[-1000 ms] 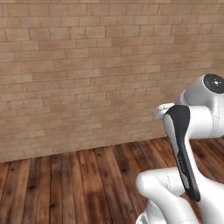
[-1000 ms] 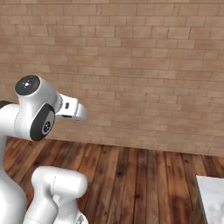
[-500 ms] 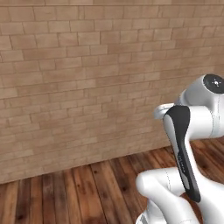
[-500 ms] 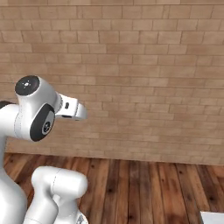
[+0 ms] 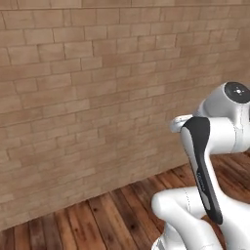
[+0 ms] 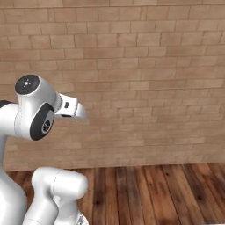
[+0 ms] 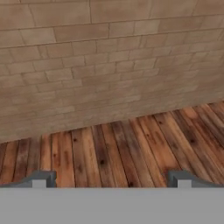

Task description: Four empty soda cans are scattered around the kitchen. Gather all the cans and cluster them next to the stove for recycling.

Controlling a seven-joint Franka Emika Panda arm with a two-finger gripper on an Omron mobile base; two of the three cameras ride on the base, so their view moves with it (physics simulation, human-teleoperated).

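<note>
The two-finger pincer (image 7: 111, 179) is seen in the hand view as two small dark finger tips (image 7: 41, 178) set far apart at 7 and 5 o'clock along the lower part of the picture; the jaws are spread wide and nothing is held between them. Beyond the tips, a floor of dark brown wooden planks (image 7: 127, 148) with worn, knotted boards is seen, running up to a wall of tan rectangular bricks (image 7: 100, 61) that takes up the upper half of the view.

In the left base view, the white arm with dark joints (image 5: 210, 161) is raised at 4 o'clock, with a black strip along its forward link and a round dark cap at its top. The brick wall is set behind it across most of the picture, and the plank floor is shown from 6 to 8 o'clock.

In the right base view, the same arm is placed at 8 o'clock, its rounded white housing carrying a dark disc, with a short white link pointed toward 3 o'clock. The wall is met by the floor along a line low in the picture.

Where the soda cans and the stove stand cannot be told from these views.
</note>
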